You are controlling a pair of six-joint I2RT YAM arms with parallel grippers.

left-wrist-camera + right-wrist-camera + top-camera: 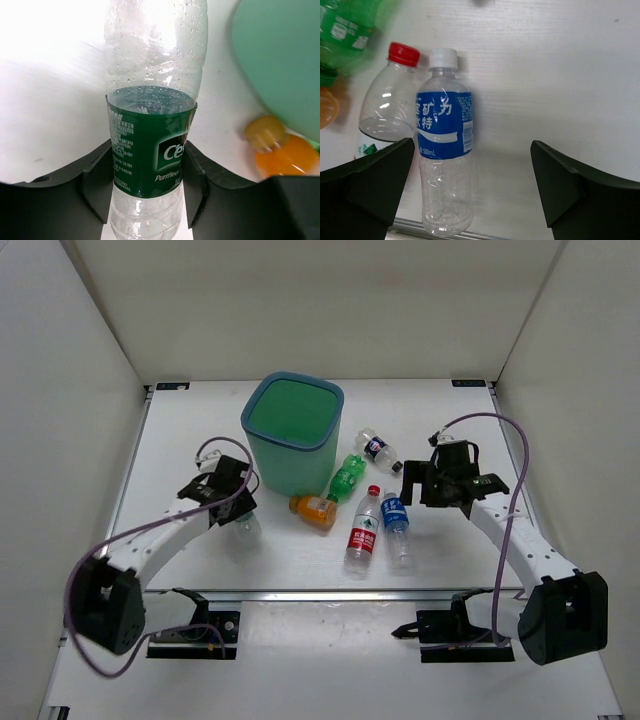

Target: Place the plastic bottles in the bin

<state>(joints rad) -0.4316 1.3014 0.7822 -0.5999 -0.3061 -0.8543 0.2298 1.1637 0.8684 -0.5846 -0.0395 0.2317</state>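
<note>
clear plastic bottle gripped beside the bin

the clear bottle with dark green label (150, 150) sits between the fingers of the left tool (147, 192), which is clenched on its label, just left of the teal bin (285, 465). in front of the bin, on the worktop (450, 550), lies the orange bottle (315, 510), and to the right of the bin lie the green bottle (349, 476), navy-label bottle (380, 450), red-label bottle (387, 107) and blue-label bottle (444, 125). the right tool (472, 142) hangs over this last one, fingers wide apart, holding nothing.
</note>
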